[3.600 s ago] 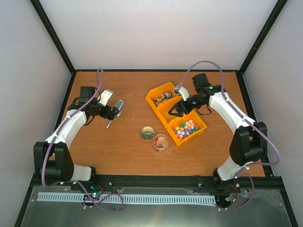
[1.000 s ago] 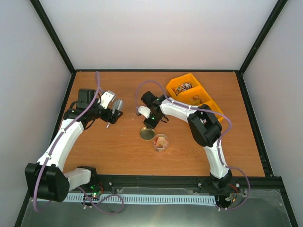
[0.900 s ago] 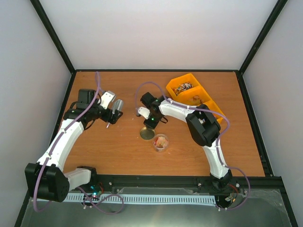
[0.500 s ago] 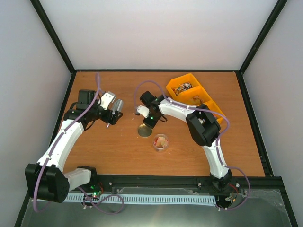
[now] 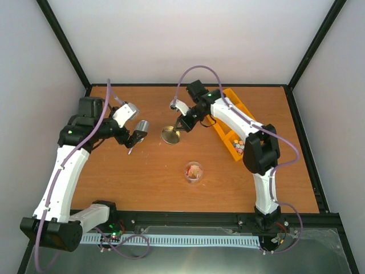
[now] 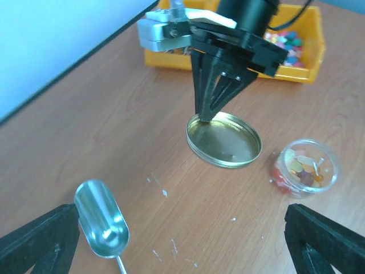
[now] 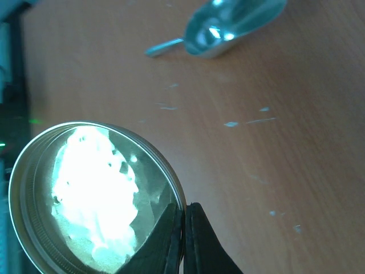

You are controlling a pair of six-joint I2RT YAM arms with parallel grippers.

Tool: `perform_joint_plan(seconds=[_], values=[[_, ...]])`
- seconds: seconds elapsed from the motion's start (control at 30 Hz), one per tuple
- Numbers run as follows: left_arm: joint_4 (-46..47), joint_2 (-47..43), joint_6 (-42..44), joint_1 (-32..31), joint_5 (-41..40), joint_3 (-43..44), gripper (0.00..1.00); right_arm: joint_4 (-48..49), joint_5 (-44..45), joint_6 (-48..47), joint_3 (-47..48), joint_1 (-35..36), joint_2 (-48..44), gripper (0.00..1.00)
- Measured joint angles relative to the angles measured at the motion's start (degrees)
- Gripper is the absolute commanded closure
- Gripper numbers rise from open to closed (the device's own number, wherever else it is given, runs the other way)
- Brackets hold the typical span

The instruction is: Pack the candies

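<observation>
**Lid in hand, jar waiting**

The right gripper [image 6: 206, 117] has its 2 fingers pinched together on the rim of the gold metal lid [image 6: 224, 140]. It holds the lid by 1 edge, tilted and, judging by the shadow, clear of the table [image 5: 148, 182]. The candies [image 6: 299, 168] sit in a small clear jar [image 6: 335, 168] with no top on, well apart from the lid toward the near edge. More colourful pieces lie in the yellow bin [image 6: 313, 63] beyond. The left gripper [image 6: 181, 212] hangs spread wide and holds nothing, with the metal scoop [image 6: 102, 224] lying on the wood well below its fingers.

To my eye the filling is done and this is the capping step. The lid needs carrying over the jar, levelling, and lowering squarely onto the mouth. Gripped by an edge, it could land crooked.
</observation>
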Motion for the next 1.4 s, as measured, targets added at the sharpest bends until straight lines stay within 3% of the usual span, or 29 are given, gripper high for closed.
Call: perform_joint_plan(seconds=[0.13,0.3,0.4,0.53,0.67,0.9,1.17,1.4], values=[[-6.8,-0.4,10.0,-1.3,3.2,5.4,0.0,-3.4,-8.5,-1.6,-2.2,-2.4,-4.0,0.97],[-13.1,-1.5,19.1,-4.7,5.0,5.6,0.0,-7.3,-17.1,-4.4,-7.9,-3.0,-8.5,0.97],[-14.0,-1.5,21.8,-8.4,5.1,5.6,0.0,-8.8,-20.9,-5.6,-12.3,-3.0,-10.3,0.97],[-12.3,-0.5,24.0,-18.3,2.5,5.4,0.0,-11.5,-23.7,-8.1,-16.4,-3.1,-11.5,0.97],[-9.4,4.3,24.3,-21.9,3.2,6.1,0.01,-15.3,-27.1,-12.5,-18.7,-4.4,-11.6,0.97],[-1.7,9.5,26.1,-26.7,3.3,4.9,0.11,-18.8,-30.9,-16.0,-21.1,-10.1,-11.7,0.97],[2.0,13.4,29.9,-31.3,3.0,4.6,0.29,-19.4,-32.8,-16.4,-22.3,-10.0,-12.3,0.97],[4.9,14.3,31.1,-34.1,2.2,1.9,0.56,-20.5,-33.3,-17.2,-22.3,-10.0,-12.3,0.97]])
